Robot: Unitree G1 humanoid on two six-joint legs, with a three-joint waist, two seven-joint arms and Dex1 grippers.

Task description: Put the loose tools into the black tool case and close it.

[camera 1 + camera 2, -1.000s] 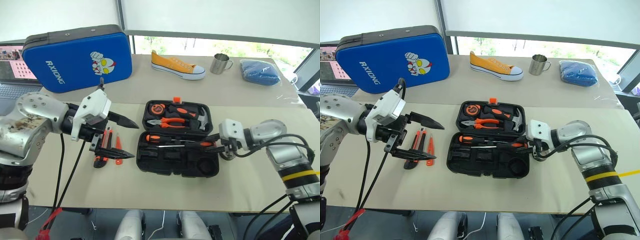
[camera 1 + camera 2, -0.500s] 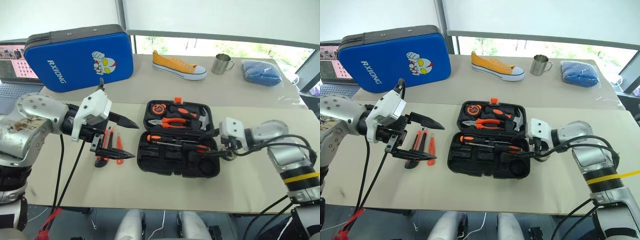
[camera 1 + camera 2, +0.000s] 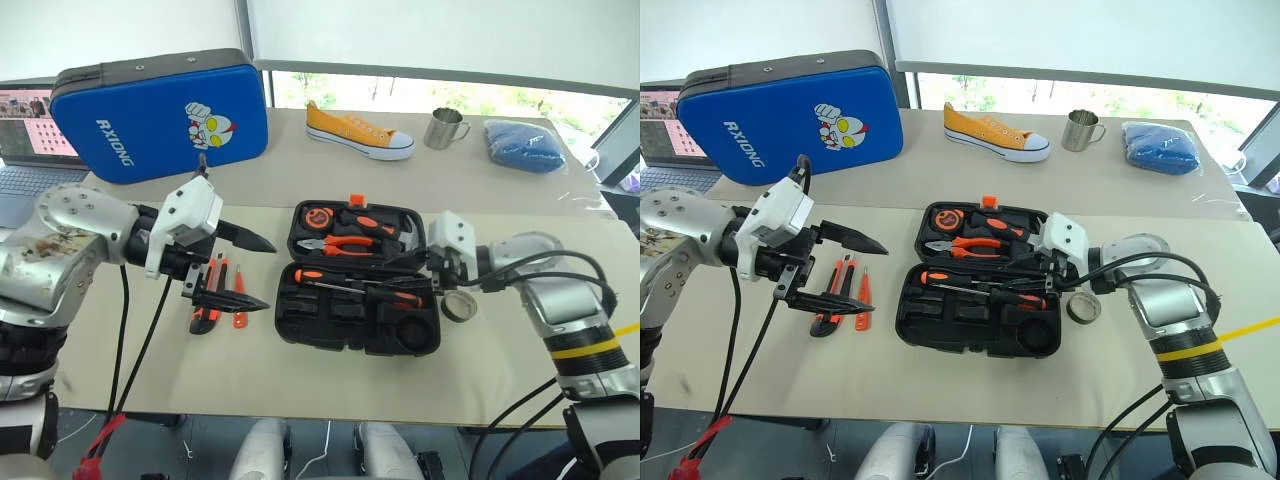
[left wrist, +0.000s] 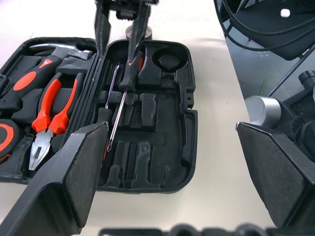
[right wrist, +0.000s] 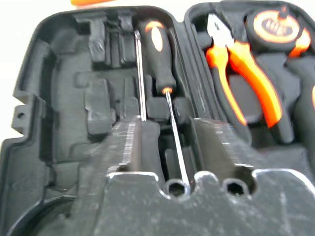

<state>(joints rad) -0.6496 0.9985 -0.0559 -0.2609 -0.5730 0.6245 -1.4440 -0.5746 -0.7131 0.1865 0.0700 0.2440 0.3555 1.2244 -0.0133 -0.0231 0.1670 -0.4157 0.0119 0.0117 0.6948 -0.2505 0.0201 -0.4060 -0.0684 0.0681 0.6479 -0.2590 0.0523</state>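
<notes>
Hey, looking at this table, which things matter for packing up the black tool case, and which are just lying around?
Part of the job:
- black tool case, open
- two screwdrivers in it
- utility knife and tester screwdriver on the mat
- tape roll beside the case

Just lying about:
- blue case
- yellow shoe
- metal mug
- blue cloth
- laptop

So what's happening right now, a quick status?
Left gripper open, above utility knife and tester screwdriver. Right gripper over open black tool case, two screwdrivers inside. Tape roll outside, by the case.
</notes>
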